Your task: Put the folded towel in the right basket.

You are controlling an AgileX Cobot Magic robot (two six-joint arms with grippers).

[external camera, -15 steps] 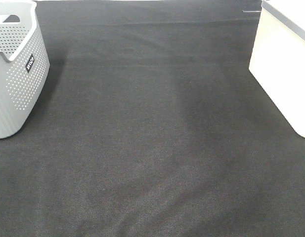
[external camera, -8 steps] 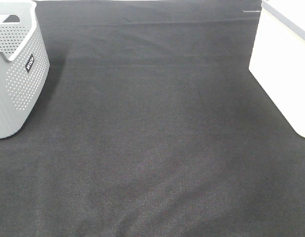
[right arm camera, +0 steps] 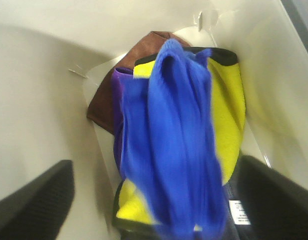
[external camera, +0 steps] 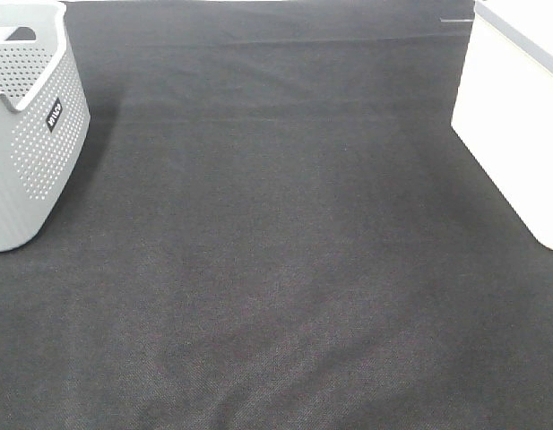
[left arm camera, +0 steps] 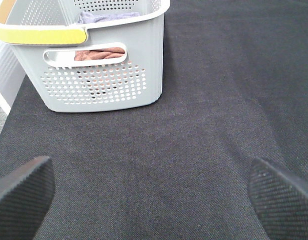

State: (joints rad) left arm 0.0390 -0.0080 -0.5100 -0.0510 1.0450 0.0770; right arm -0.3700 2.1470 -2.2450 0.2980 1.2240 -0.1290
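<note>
Towel, blue (right arm camera: pixel 168 145): in the right wrist view it is draped lengthwise inside the white right basket (external camera: pixel 514 134), on top of a yellow towel (right arm camera: pixel 226 100), with a brown one (right arm camera: pixel 101 107) and a purple edge (right arm camera: pixel 118 90) beneath. It is blurred, so you cannot read its folds cleanly. I take it for the task's towel. Nothing of it shows in the exterior high view, where the basket sits at the right edge of the frame.

Right gripper (right arm camera: pixel 156 197): fingers spread wide, one on each side of the cloth, pinching nothing.

Left gripper (left arm camera: pixel 154 192): also spread, empty, hovering over the black table (external camera: pixel 276 251) near the grey basket (external camera: pixel 34 152) at the upper left of the exterior frame.

Handling, as a judgement: light, soft and limp. It will not hold a shape, will sag from any pinch point and may unfold if you lift it by one layer. It is not fragile, and the pile should grip the pads well. If you must take it again, close on the raised ridge running down its middle, through all the layers, not on a loose corner.

Placement looks done or close to it.
</note>
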